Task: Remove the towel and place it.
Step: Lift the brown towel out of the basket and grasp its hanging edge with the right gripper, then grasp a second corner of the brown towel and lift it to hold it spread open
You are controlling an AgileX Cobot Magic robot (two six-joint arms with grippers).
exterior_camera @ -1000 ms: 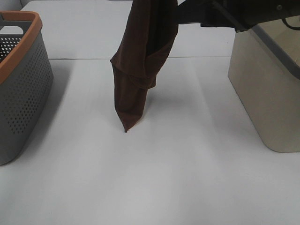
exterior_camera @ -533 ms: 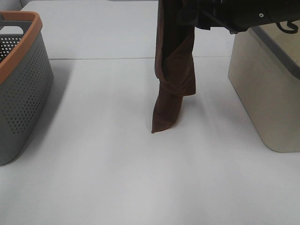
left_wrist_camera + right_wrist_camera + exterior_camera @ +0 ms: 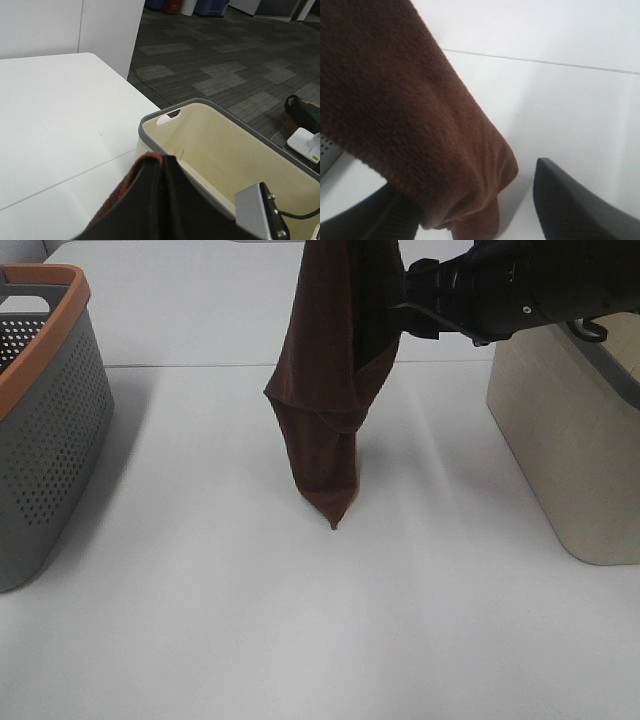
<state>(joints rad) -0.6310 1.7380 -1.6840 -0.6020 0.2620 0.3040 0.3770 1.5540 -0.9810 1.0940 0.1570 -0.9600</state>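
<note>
The dark brown towel [image 3: 330, 390] hangs bunched in a long drape over the middle of the white table [image 3: 200, 590], its lowest tip at or just above the surface. Its top runs out of the exterior high view. My left gripper [image 3: 161, 172] is shut on the towel's upper edge [image 3: 131, 177]; it is above the exterior view's frame. My right arm [image 3: 500, 290] reaches in from the right at the towel's upper part. My right gripper [image 3: 475, 212] is open, one finger [image 3: 570, 200] on each side of the hanging towel [image 3: 410, 115], not closed on it.
A grey perforated basket with an orange rim [image 3: 40, 410] stands at the left edge. A beige basket with a grey rim [image 3: 570, 440] stands at the right; the left wrist view shows its empty inside and rim [image 3: 165, 111]. Bare table lies between them.
The hanging towel swung right, then back toward the middle, and its tip now hangs lower. The right arm has come lower and closer to the towel.
</note>
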